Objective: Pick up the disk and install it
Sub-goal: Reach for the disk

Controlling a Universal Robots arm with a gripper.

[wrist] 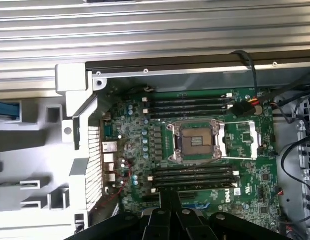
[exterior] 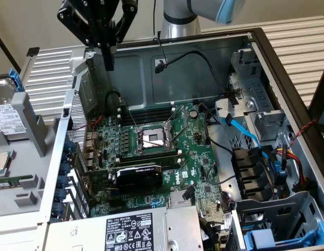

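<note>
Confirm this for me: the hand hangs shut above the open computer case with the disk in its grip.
Not quite: the hand holds nothing. The exterior view shows it shut above the open computer case; the disk lies outside the case, at that view's left.

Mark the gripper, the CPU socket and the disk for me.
Gripper (exterior: 108,64): exterior view, tips of the shut fingers.
CPU socket (exterior: 153,137): exterior view, its centre.
Disk (exterior: 4,116): exterior view, its white label.

Soft, even light; the green rectangular circuit board (exterior: 199,172) lies in mild shade, while ribbed silver metal sheeting (wrist: 155,35) beside it glares pale.
</note>
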